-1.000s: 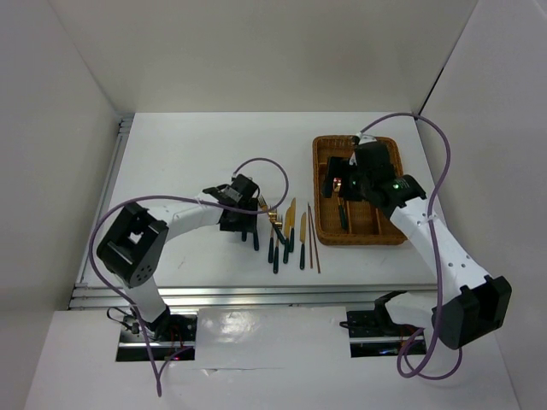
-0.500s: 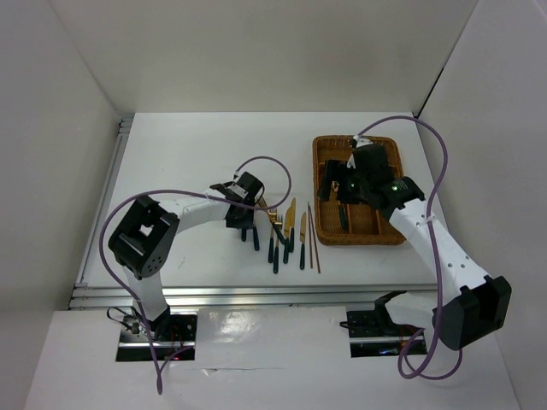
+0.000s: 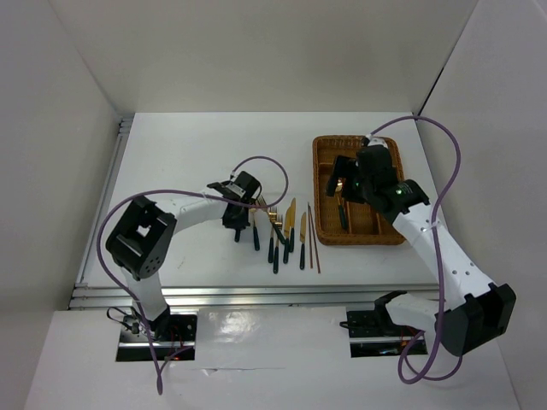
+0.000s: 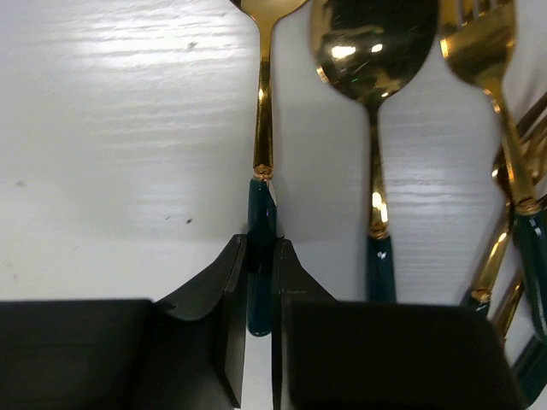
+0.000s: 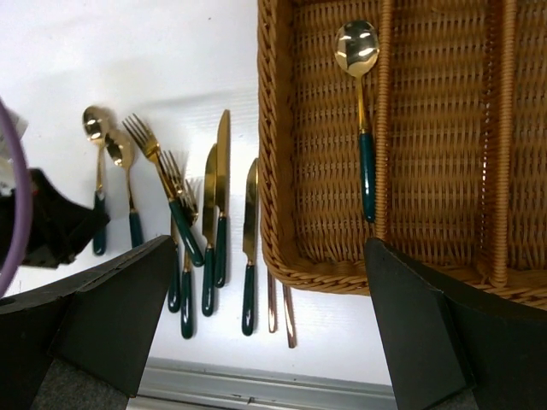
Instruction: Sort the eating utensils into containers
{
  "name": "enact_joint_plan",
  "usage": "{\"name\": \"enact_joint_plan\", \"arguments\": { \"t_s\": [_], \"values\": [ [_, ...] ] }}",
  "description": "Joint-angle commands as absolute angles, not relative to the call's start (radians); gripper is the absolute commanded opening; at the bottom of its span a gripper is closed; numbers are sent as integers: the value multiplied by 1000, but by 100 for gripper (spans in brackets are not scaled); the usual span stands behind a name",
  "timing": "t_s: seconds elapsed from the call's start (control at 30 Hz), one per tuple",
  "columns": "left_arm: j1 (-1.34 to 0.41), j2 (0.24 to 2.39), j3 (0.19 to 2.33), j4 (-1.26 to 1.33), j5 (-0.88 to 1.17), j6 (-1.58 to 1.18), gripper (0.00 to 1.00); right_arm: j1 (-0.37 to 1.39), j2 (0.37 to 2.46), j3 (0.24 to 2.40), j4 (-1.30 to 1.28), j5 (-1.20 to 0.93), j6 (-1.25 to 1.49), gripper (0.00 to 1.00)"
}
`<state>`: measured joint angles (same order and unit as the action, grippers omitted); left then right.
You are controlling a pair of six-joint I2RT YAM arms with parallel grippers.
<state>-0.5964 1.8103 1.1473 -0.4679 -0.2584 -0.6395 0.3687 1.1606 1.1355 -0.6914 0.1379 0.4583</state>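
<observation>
A small spoon (image 4: 263, 128) with a gold bowl and dark green handle lies on the white table, and my left gripper (image 4: 261, 248) (image 3: 238, 224) is shut on its handle. A bigger spoon (image 4: 373, 51) and a fork (image 4: 491, 60) lie just to its right. More forks (image 5: 158, 179), knives (image 5: 220, 196) and the brown chopsticks (image 5: 280, 312) lie in a row left of the wicker tray (image 5: 273, 171). One spoon (image 5: 366, 128) (image 3: 343, 213) rests in a tray compartment. My right gripper (image 5: 269, 248) (image 3: 342, 181) hovers open over the tray's left side, holding nothing.
The tray (image 3: 359, 235) sits at the right of the table, its compartments running front to back. A metal rail (image 5: 256, 389) borders the table's near edge. White walls enclose the table on three sides. Purple cables loop above both arms.
My left gripper's jaws have shut onto the small spoon's handle. My right gripper has shifted a little to the right over the tray, still open.
</observation>
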Motion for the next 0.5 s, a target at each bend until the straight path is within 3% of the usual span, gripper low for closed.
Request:
{"name": "enact_joint_plan", "arguments": {
  "t_s": [0.0,0.23,0.47],
  "values": [
    [-583,1677,1184,-552,-282,-644,0,376,1132,1117,-704,204,499,99],
    [-607,1501,1288,-572,-129,-629,0,367,1141,1069,-684,276,538,99],
    [-679,1492,1285,-336,98,-805,0,272,1149,1013,-696,313,632,99]
  ]
}}
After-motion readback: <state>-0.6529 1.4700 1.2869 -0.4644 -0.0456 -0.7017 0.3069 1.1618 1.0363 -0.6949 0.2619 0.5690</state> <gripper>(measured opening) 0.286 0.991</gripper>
